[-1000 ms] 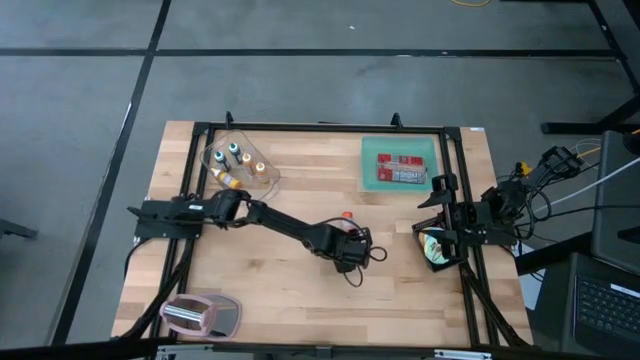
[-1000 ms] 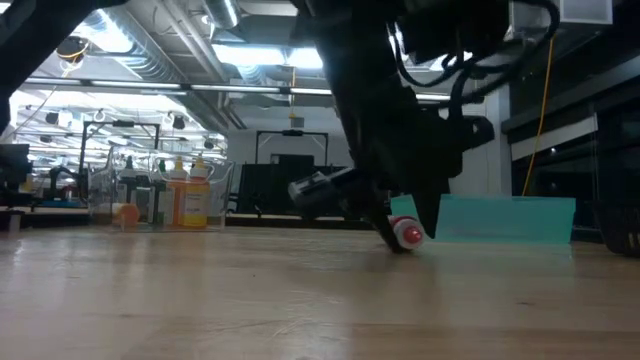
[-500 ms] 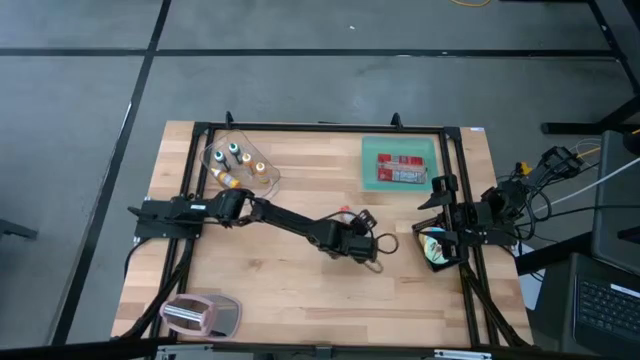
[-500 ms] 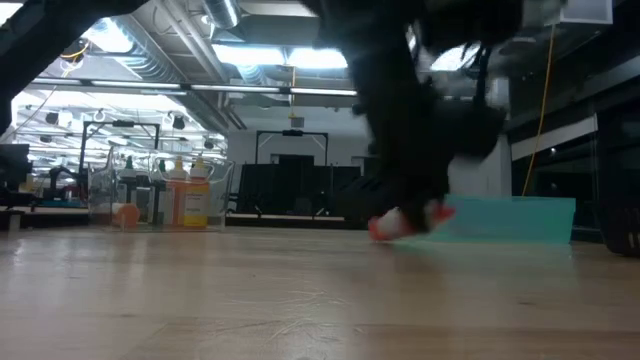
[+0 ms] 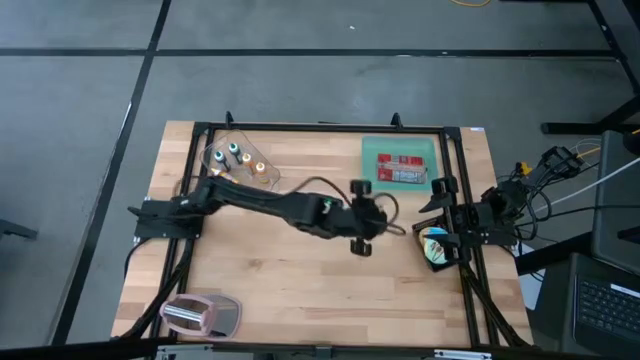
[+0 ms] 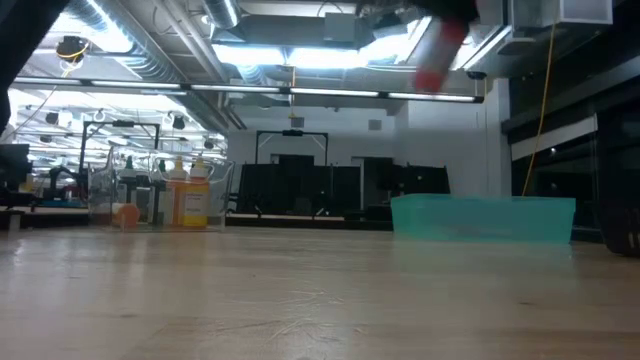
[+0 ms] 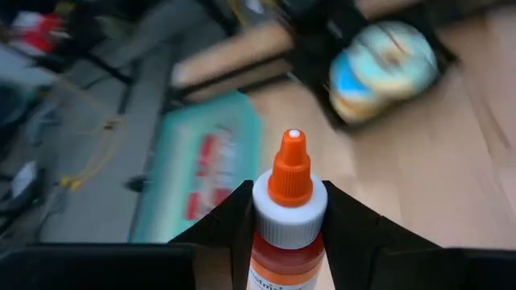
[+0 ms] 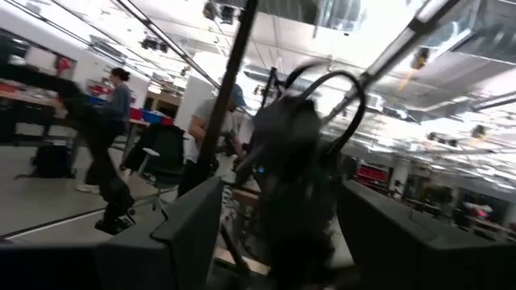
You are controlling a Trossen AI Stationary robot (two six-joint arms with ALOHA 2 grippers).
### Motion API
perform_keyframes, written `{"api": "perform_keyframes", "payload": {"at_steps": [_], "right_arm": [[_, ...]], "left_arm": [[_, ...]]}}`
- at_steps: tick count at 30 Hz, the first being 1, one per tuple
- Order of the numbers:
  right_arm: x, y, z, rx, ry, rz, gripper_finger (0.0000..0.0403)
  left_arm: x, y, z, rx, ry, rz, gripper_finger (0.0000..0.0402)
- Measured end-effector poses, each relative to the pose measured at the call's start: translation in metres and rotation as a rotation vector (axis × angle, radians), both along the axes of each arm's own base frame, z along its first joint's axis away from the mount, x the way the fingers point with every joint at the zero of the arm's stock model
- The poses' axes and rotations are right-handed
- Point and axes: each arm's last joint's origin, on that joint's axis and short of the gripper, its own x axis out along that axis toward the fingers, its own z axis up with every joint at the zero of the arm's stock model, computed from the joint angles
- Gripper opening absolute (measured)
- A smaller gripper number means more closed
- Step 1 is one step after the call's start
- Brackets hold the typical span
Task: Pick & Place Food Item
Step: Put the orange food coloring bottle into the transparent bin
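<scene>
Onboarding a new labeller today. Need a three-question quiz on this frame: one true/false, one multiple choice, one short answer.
1. True or false: the left gripper is shut on the orange-capped bottle.
2. Where does the teal tray sit in the high view?
A. beside the clear container
B. at the table's far right corner
C. at the near left corner
3. Short answer: where is the right gripper?

Key
1. True; the bottle is lifted off the table.
2. B
3. Parked open at the table's right edge, holding nothing.
</scene>
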Motion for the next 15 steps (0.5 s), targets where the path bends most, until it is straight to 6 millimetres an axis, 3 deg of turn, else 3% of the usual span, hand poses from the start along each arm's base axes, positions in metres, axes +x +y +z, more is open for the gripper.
{"api": "perform_keyframes", "payload": {"at_steps": [5,8,12,15], "right_arm": [[0.0,0.001,0.001,-0.002,-0.009,0.03,0.0242],[-0.001,0.001,0.001,0.0,-0.009,0.034,0.0242],[-0.001,0.001,0.001,-0.006,-0.012,0.04,0.0242],[-0.001,0.001,0.001,-0.01,-0.013,0.038,0.0242]], "left_arm": [[-0.026,-0.012,0.05,0.062,-0.203,0.12,0.011],[-0.044,-0.021,0.066,0.11,-0.27,0.169,0.011],[-0.068,-0.023,0.07,0.132,-0.335,0.217,0.011],[-0.094,-0.017,0.06,0.112,-0.376,0.27,0.011]]}}
